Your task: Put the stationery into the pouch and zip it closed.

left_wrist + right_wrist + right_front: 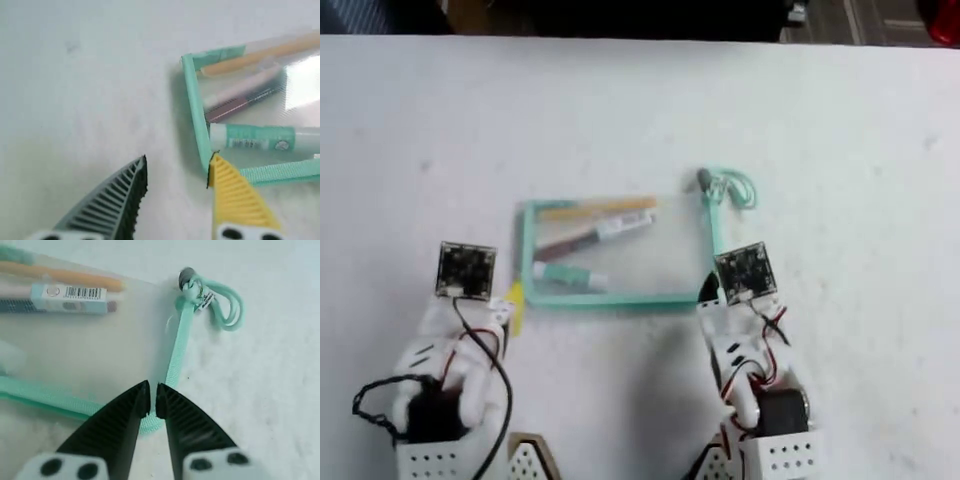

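The clear pouch with mint-green edging lies flat mid-table. Inside it lie an orange pencil, a dark pen and a white-capped tube with a mint label. Its zipper pull with a mint cord loop sits at the far right corner and appears again in the right wrist view. My left gripper is open at the pouch's near left corner, its yellow finger touching the edging. My right gripper is shut over the mint edge near the near right corner; whether it pinches the fabric is unclear.
White tabletop stretches all around the pouch, with wide free room at the back and sides. Both arm bases stand at the front edge. The table's far edge meets a dark floor.
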